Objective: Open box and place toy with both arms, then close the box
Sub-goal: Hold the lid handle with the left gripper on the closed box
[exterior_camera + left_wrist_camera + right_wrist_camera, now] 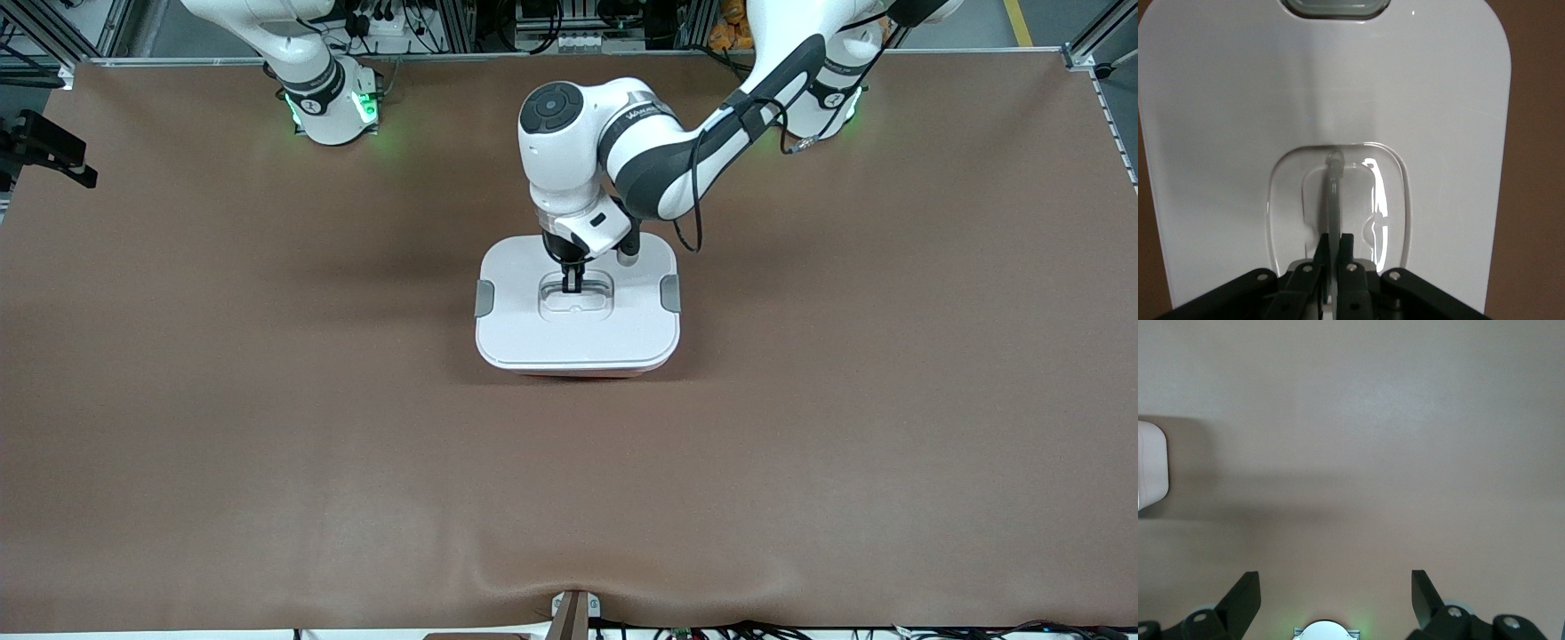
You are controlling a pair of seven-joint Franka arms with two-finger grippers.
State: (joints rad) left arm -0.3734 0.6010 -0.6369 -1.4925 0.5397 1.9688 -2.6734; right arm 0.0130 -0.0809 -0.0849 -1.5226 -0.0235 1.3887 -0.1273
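The box (533, 333) stands mid-table with its white lid (1238, 133) on and a strip of pink tub showing under the lid's edge nearest the front camera. The left arm reaches over it from its base. My left gripper (572, 283) points down into the lid's recessed centre. There my left gripper (1335, 241) is shut on the thin upright handle bar (1334, 193). My right gripper (1335, 587) hangs open over bare table by its own base (1328, 632), holding nothing; that arm waits. The toy is out of view.
Grey clips (484, 298) (670, 292) sit on the lid's two short ends. One corner of the box (1150, 463) shows at the edge of the right wrist view. Brown table mat (267, 400) spreads all round the box. The right arm's base (329, 107) stands at the table's top edge.
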